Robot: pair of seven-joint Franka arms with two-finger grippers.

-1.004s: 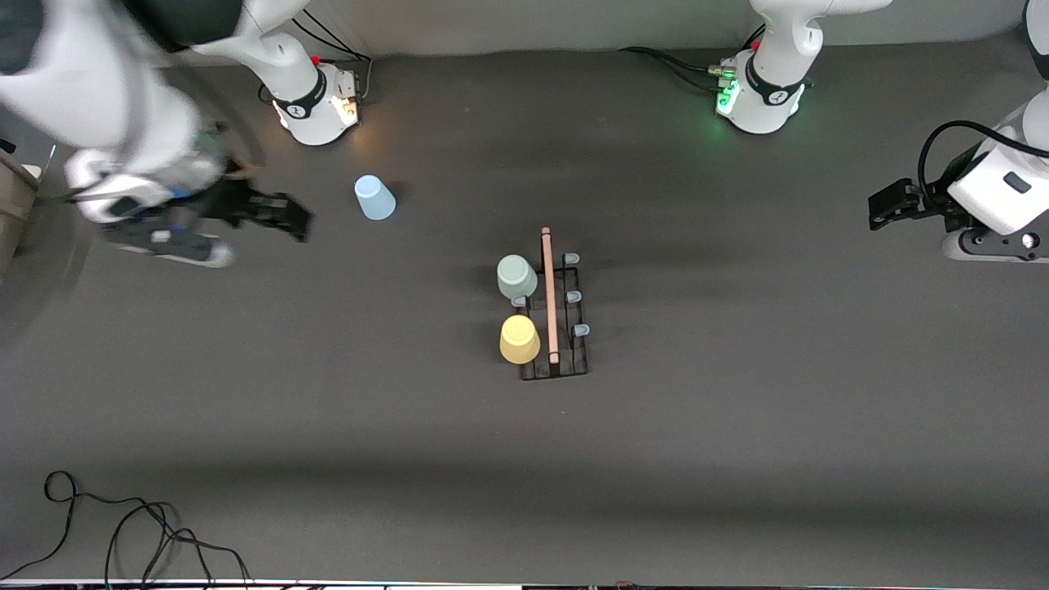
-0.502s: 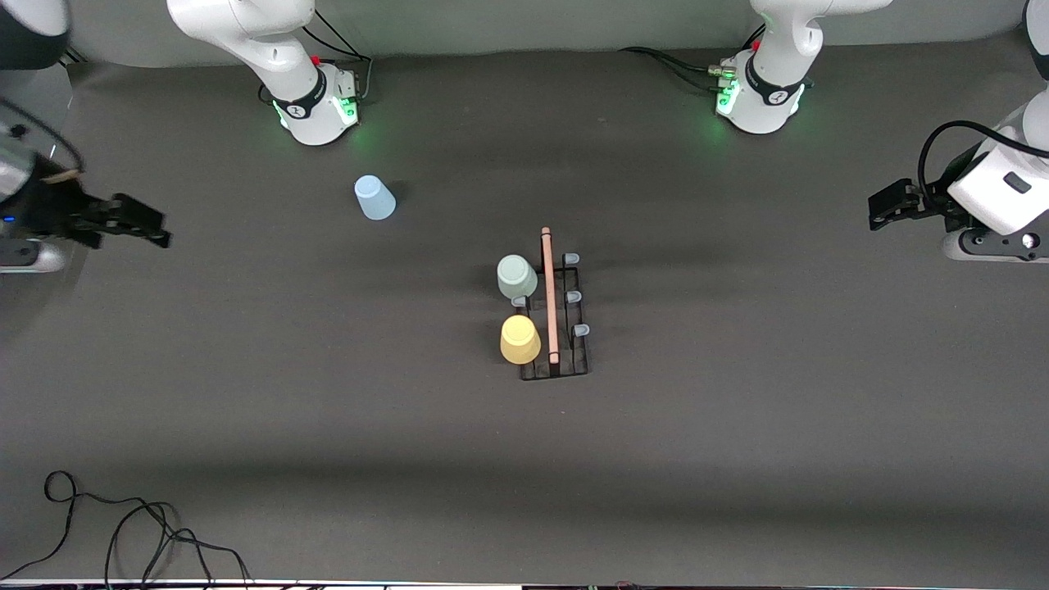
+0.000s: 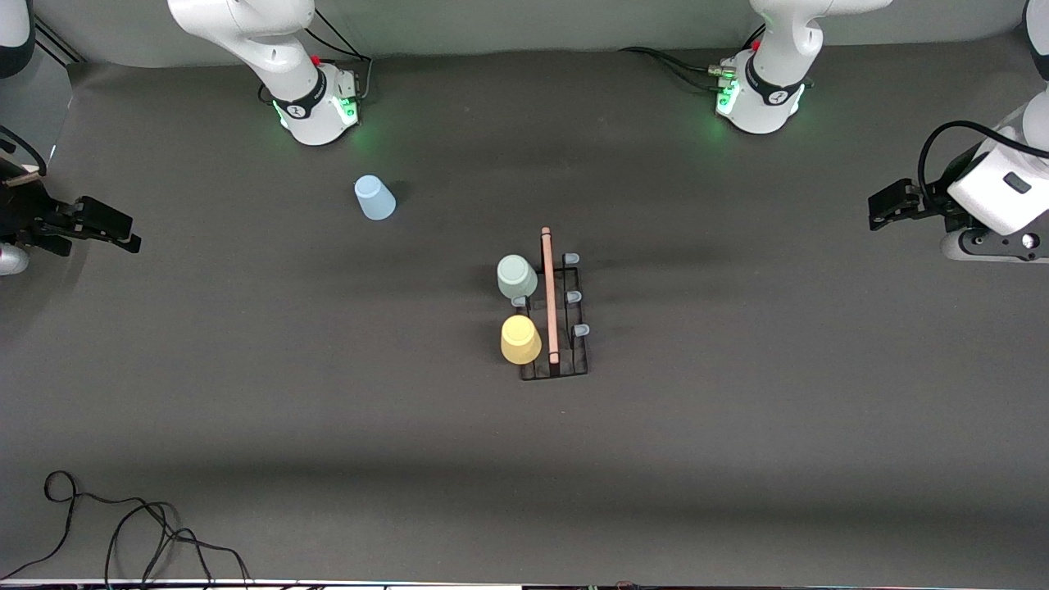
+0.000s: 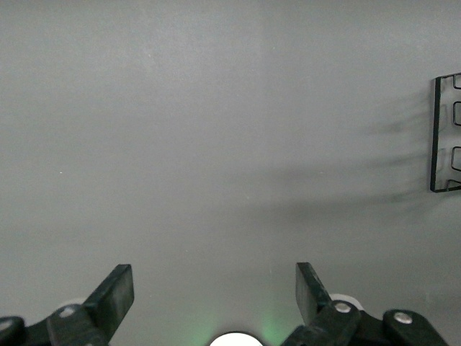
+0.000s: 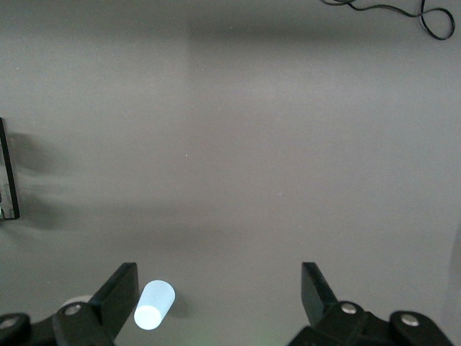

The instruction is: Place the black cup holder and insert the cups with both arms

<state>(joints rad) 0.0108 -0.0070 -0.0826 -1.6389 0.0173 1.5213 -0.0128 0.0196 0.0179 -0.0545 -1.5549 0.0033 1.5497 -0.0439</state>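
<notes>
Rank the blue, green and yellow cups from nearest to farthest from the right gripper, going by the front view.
From the right gripper:
1. Light blue cup, alone on the table by the right arm's base.
2. Mint green cup, on the black cup holder.
3. Yellow cup, on the holder too, nearer the camera.

Front view: a high camera facing both arm bases, covering the whole table [image 3: 737,459]. Wrist views: each looks down from well above, sharing the black cup holder [image 3: 556,328] [image 4: 446,133] [image 5: 7,169] at its edge.

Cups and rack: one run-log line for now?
green cup, yellow cup: on rack | blue cup: on table | both arms: waiting, jaws open
</notes>
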